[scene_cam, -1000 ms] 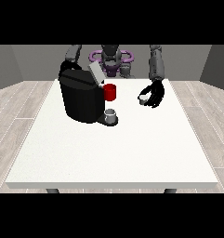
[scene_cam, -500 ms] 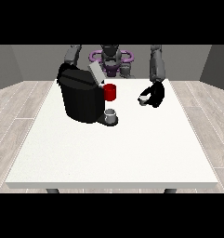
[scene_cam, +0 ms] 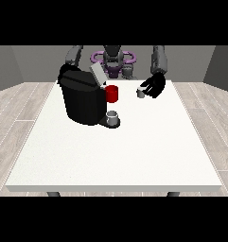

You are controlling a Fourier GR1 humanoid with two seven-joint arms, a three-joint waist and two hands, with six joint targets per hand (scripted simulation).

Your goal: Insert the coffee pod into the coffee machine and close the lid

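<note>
A black coffee machine stands at the table's back left, its grey lid tilted up and open. A red part shows at its front, above a small grey cup on the drip stand. The hand at the view's right hovers right of the machine, its fingers curled round a small grey coffee pod lifted off the table. The hand at the view's left is partly hidden behind the machine; its black top shows below the arm.
The large white table stretches toward the camera, with its front edge low in the view. The robot's torso stands behind the far edge. Wooden floor surrounds the table.
The hand at the view's right has lifted the pod and carried it left, toward the machine. The machine and its lid have not moved.
</note>
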